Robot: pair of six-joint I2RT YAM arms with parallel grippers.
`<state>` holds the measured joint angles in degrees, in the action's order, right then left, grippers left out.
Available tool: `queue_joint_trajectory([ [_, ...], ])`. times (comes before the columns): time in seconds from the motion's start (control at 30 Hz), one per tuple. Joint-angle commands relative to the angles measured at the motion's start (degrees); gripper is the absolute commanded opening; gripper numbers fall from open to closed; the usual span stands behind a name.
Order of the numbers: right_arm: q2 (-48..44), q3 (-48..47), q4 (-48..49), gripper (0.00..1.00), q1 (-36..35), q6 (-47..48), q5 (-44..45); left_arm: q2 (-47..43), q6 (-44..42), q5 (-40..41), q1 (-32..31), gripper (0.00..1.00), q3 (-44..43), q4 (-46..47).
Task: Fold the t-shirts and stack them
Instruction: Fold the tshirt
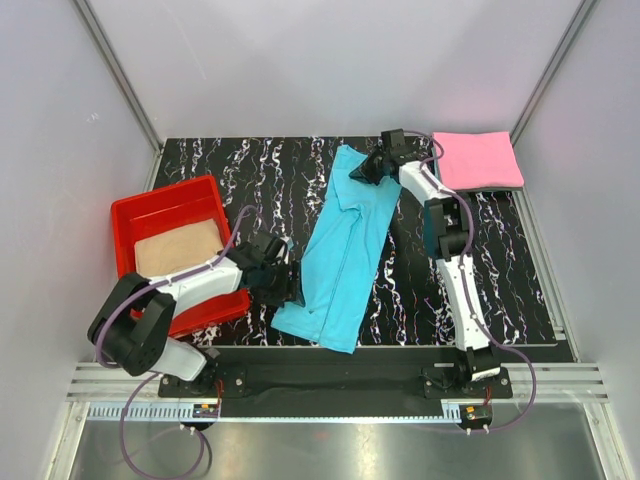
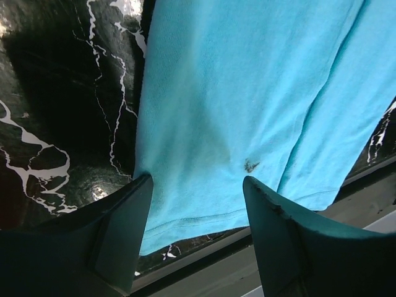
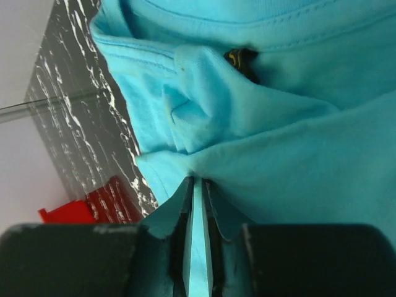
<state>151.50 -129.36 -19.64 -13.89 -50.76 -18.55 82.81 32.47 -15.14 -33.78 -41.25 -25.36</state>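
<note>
claws: right claw (image 3: 197, 193) clenched on turquoise shirt (image 3: 297, 161) fold; left claw (image 2: 197, 184) gaping over hem, empty

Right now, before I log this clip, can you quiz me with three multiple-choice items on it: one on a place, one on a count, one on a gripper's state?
1. Where does the tan shirt lie?
A. hanging from a gripper
B. in the red tray
C. out of sight

2. How many shirts show from above?
A. one
B. two
C. three

3. The right gripper is:
A. wide open
B. shut on nothing
C. shut on the turquoise shirt

Answers:
1 B, it lies inside the tray's walls.
2 C, the tan one, the turquoise one and the pink shirt all show.
3 C, its wrist view shows a turquoise fold pinched between the closed fingers.
</note>
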Motion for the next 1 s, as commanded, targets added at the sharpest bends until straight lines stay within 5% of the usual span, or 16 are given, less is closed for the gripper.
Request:
queue_joint_trajectory([
  [0.0,5.62,-11.58,-6.36,0.17,-1.31,-0.83,3.60,-0.89,2.42,0.81,-0.23,0.67,4.60,0.75],
  [0.27,15.13,-22.15,-5.07,0.19,-1.31,-3.82,5.63,-2.74,9.27,-1.74,-0.94,0.67,9.79,4.88],
  [0.53,13.65,-23.31,-0.40,0.22,-1.31,-0.66,3.25,-7.38,14.46,-2.36,-3.75,0.68,9.27,3.49],
  [0.83,-5.76,-16.54,-5.05,0.41,-1.14,8.22,3.51,-12.41,6.30,4.49,-2.53,0.74,-4.43,-9.17],
  [0.97,-20.31,-4.48,-15.05,0.48,-1.23,10.15,5.62,-11.00,2.61,1.52,-0.41,0.73,-4.63,-7.51],
])
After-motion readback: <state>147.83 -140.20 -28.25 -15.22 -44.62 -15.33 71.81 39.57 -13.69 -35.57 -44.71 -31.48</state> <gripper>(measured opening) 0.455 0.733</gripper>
